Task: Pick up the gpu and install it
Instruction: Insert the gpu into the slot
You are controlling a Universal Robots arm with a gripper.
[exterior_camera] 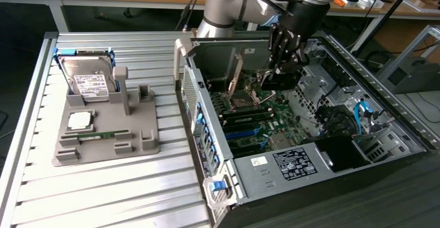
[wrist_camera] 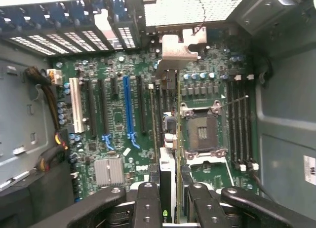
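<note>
The black metal fingers (wrist_camera: 148, 204) are closed on the gpu (wrist_camera: 167, 171), a thin dark card that they hold standing on its edge. In the wrist view the gripper (wrist_camera: 171, 188) has one finger on each flat side of the card. The card's silvery metal end bracket (wrist_camera: 180, 48) sits at the far end, close to the back wall of the case.

Under the card is the green motherboard (wrist_camera: 118, 124). The card hangs between the long blue slot (wrist_camera: 128, 107) and the square silver chip socket (wrist_camera: 202, 132). I cannot tell if its bottom edge touches the board.

To do this step well, I think the card must stay straight up, with its edge right along its slot and the bracket in line with the back opening. The push should be soft and even, not tilted.

In the exterior view, the silver and blue robot arm (exterior_camera: 227, 1) reaches over the open grey computer case (exterior_camera: 220, 58), with the wrist pointing down into it.
</note>
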